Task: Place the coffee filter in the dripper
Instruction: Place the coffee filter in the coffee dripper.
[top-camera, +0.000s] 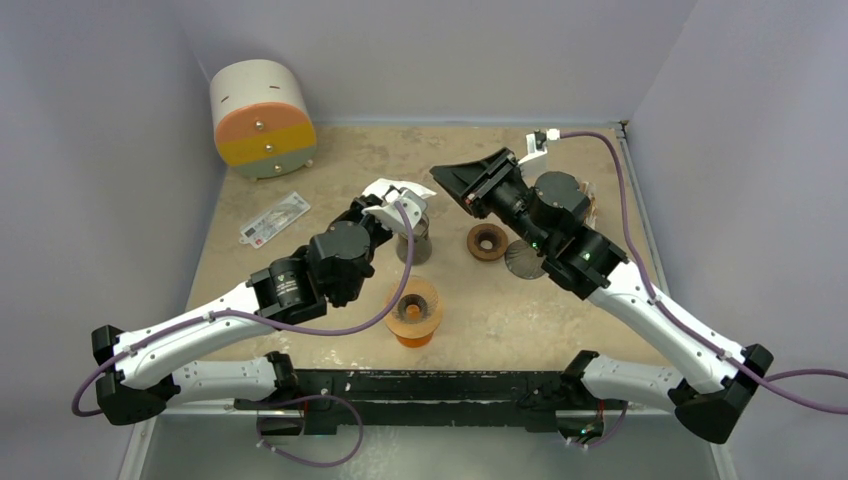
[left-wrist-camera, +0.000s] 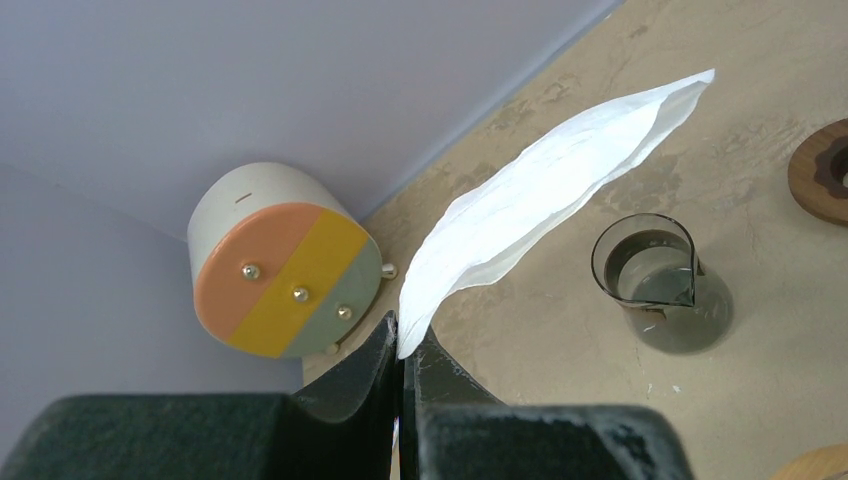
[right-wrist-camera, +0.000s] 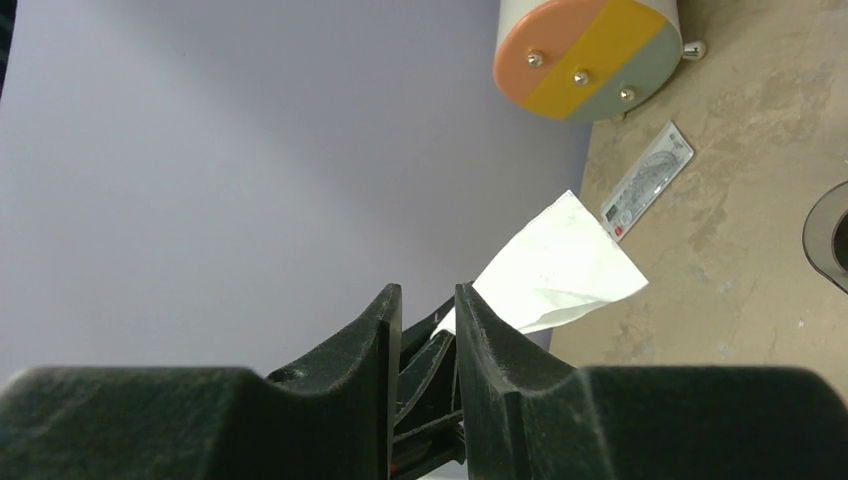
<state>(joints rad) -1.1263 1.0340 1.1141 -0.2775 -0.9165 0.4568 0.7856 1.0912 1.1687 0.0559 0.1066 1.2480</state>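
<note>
The white paper coffee filter (top-camera: 400, 191) hangs in the air above the glass beaker (top-camera: 413, 240), pinched at its lower corner by my left gripper (top-camera: 385, 207). In the left wrist view the filter (left-wrist-camera: 540, 195) fans up and to the right from the shut jaws of the left gripper (left-wrist-camera: 402, 335). My right gripper (top-camera: 452, 187) hovers just right of the filter, pointing at it, its jaws slightly parted with nothing between them. In the right wrist view the filter (right-wrist-camera: 560, 265) shows beyond the right gripper (right-wrist-camera: 428, 290). The orange dripper (top-camera: 415, 312) stands on the table nearer the arm bases.
A brown wooden ring (top-camera: 487, 241) and a dark mesh disc (top-camera: 525, 258) lie right of the beaker. A round canister (top-camera: 262, 118) with an orange, yellow and green face stands at the back left, with a flat packet (top-camera: 274, 218) in front of it. Walls enclose the table.
</note>
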